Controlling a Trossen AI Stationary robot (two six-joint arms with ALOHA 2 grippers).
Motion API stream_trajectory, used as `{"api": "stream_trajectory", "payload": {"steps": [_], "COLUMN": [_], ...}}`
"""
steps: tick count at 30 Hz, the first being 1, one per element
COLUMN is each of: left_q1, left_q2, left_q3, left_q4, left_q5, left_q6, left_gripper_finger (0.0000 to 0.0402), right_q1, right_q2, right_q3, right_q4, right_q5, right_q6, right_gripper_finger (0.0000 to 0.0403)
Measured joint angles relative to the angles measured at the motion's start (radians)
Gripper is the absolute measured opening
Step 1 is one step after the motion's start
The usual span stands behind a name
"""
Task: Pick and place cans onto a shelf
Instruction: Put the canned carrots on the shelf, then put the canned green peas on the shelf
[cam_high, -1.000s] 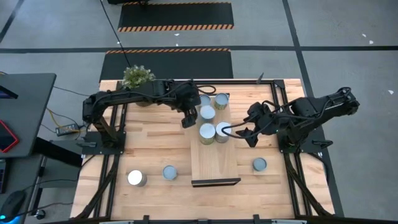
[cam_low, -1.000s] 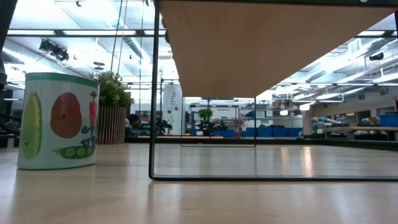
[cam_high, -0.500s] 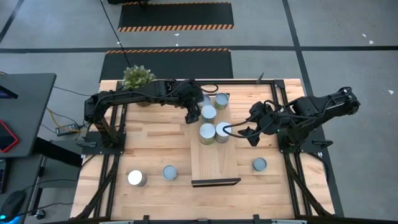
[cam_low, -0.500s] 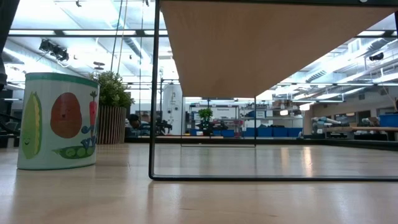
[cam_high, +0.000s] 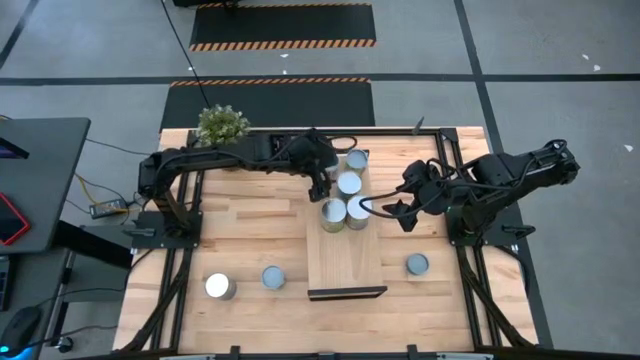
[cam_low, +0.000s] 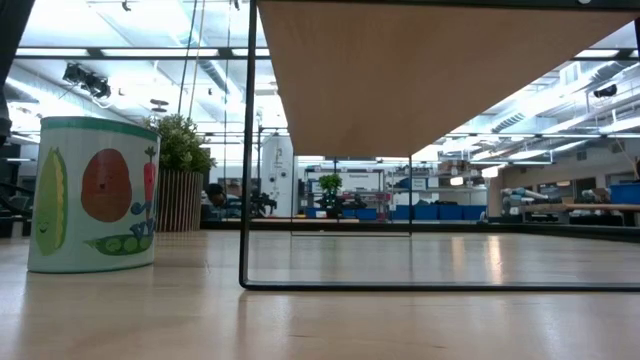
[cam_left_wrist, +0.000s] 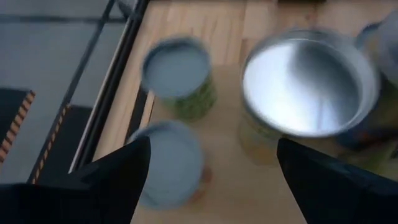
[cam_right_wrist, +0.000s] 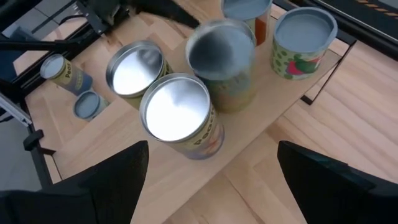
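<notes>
Overhead, the shelf (cam_high: 345, 250) ran down the centre of the frame, five cans (cam_high: 334, 213) clustered on its upper half; three more cans stood on the table (cam_high: 240, 230), two at lower left (cam_high: 220, 287) and one at lower right (cam_high: 418, 264); the left gripper (cam_high: 322, 172) hung above the upper cans, the right gripper (cam_high: 380, 208) just right of the shelf's right edge, each with fingers spread and nothing between them; a potted plant (cam_high: 221, 123) occupied the table's upper left corner. Only the low view revealed the shelf's wooden underside (cam_low: 440, 70) on a thin dark frame, plus one can's vegetable-printed label (cam_low: 93, 195) at left; neither arm appeared there. Only the wrist views gave the can tops close up: the left wrist view showed a silvery top (cam_left_wrist: 301, 81) beyond its right finger; the right wrist view showed two shiny tops (cam_right_wrist: 177, 109) and printed labels.
</notes>
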Motion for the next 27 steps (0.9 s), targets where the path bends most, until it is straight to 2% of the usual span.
{"api": "stream_trajectory", "payload": {"steps": [7, 15, 20, 27], "left_q1": [-0.021, -0.023, -0.023, -0.083], "left_q2": [0.015, -0.031, -0.121, -0.193], "left_q3": [0.001, -0.001, 0.001, 0.001], "left_q4": [0.050, -0.037, -0.175, -0.459], "left_q5": [0.002, -0.012, -0.006, 0.174], "left_q6": [-0.001, -0.010, -0.072, -0.141], "left_gripper_finger": [0.0357, 0.0356, 0.0334, 0.0279], "right_q1": [-0.001, 0.000, -0.001, 0.000], "right_q2": [0.000, 0.000, 0.000, 0.000], "right_q3": [0.000, 0.000, 0.000, 0.000], "right_q4": [0.001, 0.001, 0.001, 0.001], "right_q5": [0.004, 0.003, 0.006, 0.014], "right_q6": [0.005, 0.006, 0.005, -0.007], "right_gripper_finger": [0.0364, 0.0364, 0.0364, 0.0364]}}
